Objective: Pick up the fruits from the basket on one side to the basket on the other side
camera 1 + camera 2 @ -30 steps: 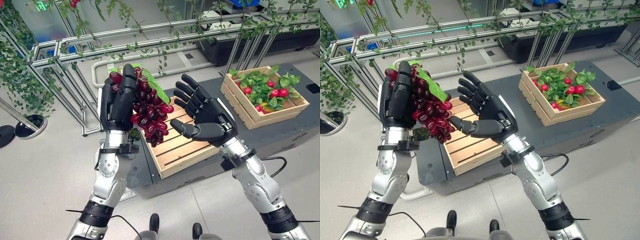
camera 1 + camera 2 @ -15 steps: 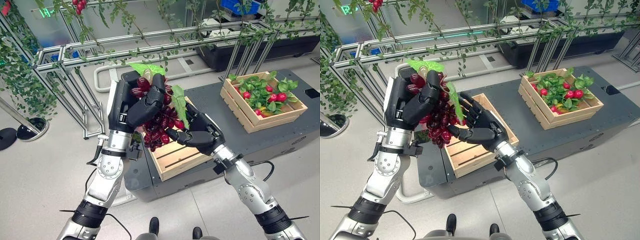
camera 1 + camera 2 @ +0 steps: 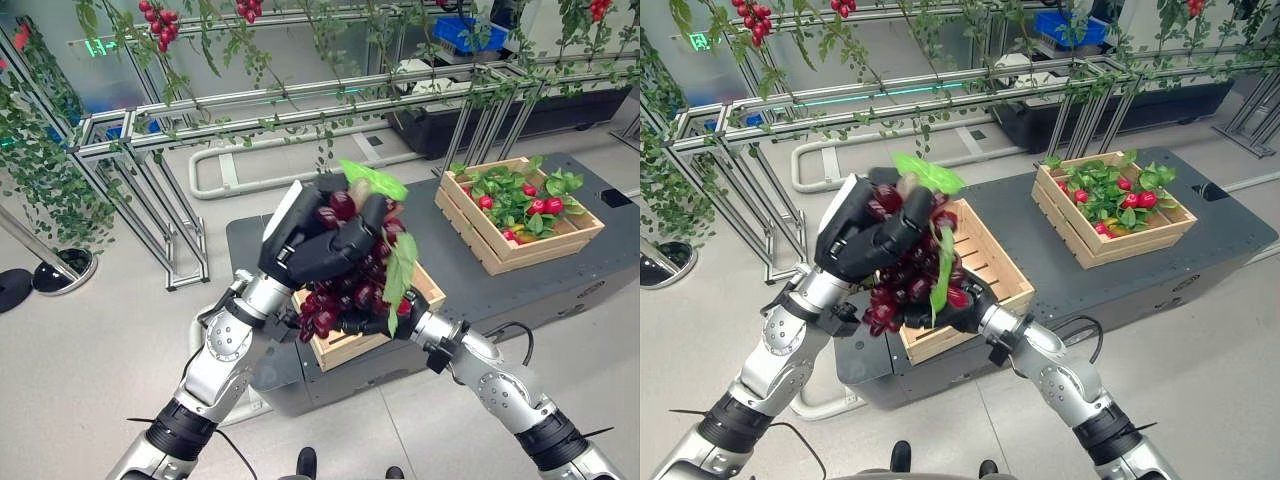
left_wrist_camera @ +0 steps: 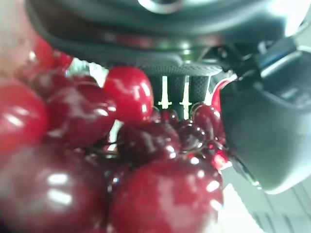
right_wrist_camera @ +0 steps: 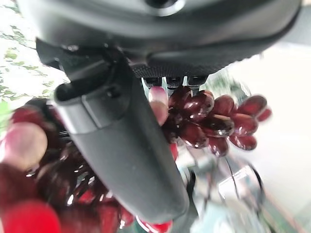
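Note:
A bunch of dark red grapes (image 3: 345,290) with green leaves (image 3: 375,180) hangs above the near, empty wooden crate (image 3: 1000,265). My left hand (image 3: 305,240) grips the bunch from the side, its fingers curled over the top. My right hand (image 3: 965,305) lies against the bunch's underside, mostly hidden by it. In the left wrist view the grapes (image 4: 146,184) sit close against the palm. The right wrist view shows grapes (image 5: 209,116) past my thumb (image 5: 126,145). A second crate (image 3: 520,235) at the right holds red fruits (image 3: 545,205) among leaves.
Both crates stand on a low dark platform (image 3: 560,280). Metal frames hung with green vines (image 3: 150,130) run behind and to the left. Red fruit clusters (image 3: 155,15) hang from above. Grey floor surrounds the platform.
My left hand has carried the grape bunch rightward, over the near crate. My right hand has closed in under the bunch, and the camera has shifted.

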### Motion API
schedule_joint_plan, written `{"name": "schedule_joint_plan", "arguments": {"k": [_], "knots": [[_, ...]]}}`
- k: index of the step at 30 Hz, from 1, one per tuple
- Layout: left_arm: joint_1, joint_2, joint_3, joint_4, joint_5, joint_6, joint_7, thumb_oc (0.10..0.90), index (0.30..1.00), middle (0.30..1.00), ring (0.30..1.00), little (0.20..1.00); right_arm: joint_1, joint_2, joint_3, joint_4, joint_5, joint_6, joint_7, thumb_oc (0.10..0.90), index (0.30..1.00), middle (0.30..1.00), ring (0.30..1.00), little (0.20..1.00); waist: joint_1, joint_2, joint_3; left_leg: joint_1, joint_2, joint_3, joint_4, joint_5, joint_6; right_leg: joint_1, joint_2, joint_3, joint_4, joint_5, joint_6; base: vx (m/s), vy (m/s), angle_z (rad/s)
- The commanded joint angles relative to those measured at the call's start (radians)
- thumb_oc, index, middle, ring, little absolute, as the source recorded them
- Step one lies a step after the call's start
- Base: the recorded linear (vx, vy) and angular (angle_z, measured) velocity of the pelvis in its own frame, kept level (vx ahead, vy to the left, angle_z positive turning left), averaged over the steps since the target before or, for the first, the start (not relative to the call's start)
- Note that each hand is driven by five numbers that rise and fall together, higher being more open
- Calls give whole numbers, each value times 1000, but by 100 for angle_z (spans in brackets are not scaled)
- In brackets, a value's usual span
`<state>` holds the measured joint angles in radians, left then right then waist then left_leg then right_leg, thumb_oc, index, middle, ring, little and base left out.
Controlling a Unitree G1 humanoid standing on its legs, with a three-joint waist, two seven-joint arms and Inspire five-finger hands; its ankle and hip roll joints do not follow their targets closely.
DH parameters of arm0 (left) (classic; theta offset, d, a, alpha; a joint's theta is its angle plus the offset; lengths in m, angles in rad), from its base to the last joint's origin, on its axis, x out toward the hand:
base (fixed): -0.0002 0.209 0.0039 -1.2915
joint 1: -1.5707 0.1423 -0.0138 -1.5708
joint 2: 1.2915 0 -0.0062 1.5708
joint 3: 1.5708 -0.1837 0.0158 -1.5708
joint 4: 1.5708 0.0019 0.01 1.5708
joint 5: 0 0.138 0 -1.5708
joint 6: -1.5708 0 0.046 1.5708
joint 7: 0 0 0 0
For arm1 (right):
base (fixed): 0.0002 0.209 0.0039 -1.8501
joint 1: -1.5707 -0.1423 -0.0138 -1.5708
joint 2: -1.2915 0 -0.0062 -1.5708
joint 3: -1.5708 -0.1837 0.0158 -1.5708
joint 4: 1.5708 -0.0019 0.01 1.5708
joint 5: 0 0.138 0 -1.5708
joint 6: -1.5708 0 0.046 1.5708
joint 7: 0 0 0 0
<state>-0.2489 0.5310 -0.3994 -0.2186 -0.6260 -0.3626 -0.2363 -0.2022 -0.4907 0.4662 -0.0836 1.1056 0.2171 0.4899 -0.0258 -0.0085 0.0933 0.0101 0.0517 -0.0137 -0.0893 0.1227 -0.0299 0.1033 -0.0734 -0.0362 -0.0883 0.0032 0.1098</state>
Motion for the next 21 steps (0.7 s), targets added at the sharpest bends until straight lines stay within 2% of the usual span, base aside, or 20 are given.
{"name": "schedule_joint_plan", "arguments": {"k": [1,7,8,9,10,21], "knots": [[-138,-56,-31,-60,-135,-45,-40,400,300,300,300,300,-57,98,16,-44,156,-89,201,800,900,900,900,900,19,-13,-144,43,16,25,2,-109,6,-39,-22,-3,2,52,-15,0,0,0],[-111,-63,-11,-50,-135,-27,-47,400,300,300,300,300,-39,135,-2,-71,232,-106,241,800,900,900,900,900,25,-8,-148,39,14,18,2,-110,8,-44,-21,3,1,52,-15,0,0,0],[-108,-63,-9,-49,-132,-27,-47,400,300,300,300,300,-34,140,-5,-76,233,-104,243,755,832,832,832,832,25,-8,-147,39,13,17,2,-110,9,-43,-21,3,1,51,-15,0,0,0],[-106,-63,-3,-48,-126,-25,-44,400,300,300,300,300,-33,146,-11,-79,229,-101,244,558,538,538,538,538,24,-7,-147,38,13,17,2,-110,10,-44,-20,4,1,51,-15,0,0,0],[-101,-64,3,-44,-119,-27,-44,400,300,300,300,300,-30,148,-17,-81,227,-103,244,400,300,300,300,300,24,-6,-147,38,13,16,2,-109,10,-44,-20,5,1,51,-15,0,0,0],[-83,-69,27,-35,-83,-31,-24,400,300,300,300,300,-2,159,-43,-86,235,-112,237,400,300,300,300,300,20,-7,-143,37,15,14,2,-109,11,-47,-18,8,1,50,-17,-1,0,0]]}}
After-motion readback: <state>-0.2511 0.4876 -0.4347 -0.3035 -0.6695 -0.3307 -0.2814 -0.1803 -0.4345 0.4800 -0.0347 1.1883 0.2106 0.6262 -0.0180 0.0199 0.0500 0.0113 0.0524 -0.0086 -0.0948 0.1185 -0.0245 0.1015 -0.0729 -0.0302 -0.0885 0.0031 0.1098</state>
